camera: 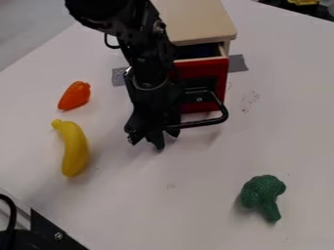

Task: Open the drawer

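- White tabletop (pixel 196 195) runs under everything, giving the gripper (pixel 156 139) room in front of the cabinet (pixel 196 22) for a drawer to slide out.
- Beyond the gripper, the red drawer (pixel 202 78) stands partly open, its dark inside showing below the cabinet top.
- Beside the gripper, the black handle (pixel 223 114) loops out from the drawer front; the gripper hangs low at its near end, a placing that probably lets it draw the handle outward.
- Whether the gripper is spread or pressed together, or pinches the handle, I cannot tell.
- Grey tape (pixel 238 63) lies behind the gripper at the cabinet's side, likely to keep the cabinet from sliding under a pull.
- Left of the gripper in view lie an orange pepper (pixel 75 95) and a banana (pixel 75 149); broccoli (pixel 263 195) lies nearer the camera, to its right, all apparently outside the drawer's path.
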You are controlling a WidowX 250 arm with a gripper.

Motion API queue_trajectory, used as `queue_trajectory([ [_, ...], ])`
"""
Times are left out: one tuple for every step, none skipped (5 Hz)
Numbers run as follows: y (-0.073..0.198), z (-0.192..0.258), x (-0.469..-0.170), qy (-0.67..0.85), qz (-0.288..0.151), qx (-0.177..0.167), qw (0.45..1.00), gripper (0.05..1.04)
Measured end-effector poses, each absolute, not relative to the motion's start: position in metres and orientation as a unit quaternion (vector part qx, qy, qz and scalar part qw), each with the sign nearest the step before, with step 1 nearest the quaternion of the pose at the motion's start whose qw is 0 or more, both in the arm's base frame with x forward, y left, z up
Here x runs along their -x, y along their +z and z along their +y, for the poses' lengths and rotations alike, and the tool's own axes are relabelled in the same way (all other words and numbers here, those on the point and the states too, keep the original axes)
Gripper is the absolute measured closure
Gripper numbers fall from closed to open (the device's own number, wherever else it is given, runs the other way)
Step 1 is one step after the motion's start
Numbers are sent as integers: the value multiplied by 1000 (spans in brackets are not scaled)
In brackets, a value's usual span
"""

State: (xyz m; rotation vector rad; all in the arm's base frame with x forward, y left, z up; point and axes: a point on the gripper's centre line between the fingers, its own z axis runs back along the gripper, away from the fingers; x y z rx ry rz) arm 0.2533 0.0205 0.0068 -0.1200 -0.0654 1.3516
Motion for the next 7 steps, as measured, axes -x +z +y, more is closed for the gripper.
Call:
queue_trajectory([
  [9, 14, -241, 619, -29, 56, 783, 711],
  [9, 12, -234, 616, -25, 54, 785, 711],
  [6, 10, -232, 612, -31, 55, 788, 660],
  [5, 11, -231, 614, -29, 44, 787, 338],
  [6, 11, -237, 625, -15, 44, 779, 101],
  [18, 16, -244, 626, 3, 51, 778, 85],
  [46, 27, -252, 620, 6, 69, 782, 85],
])
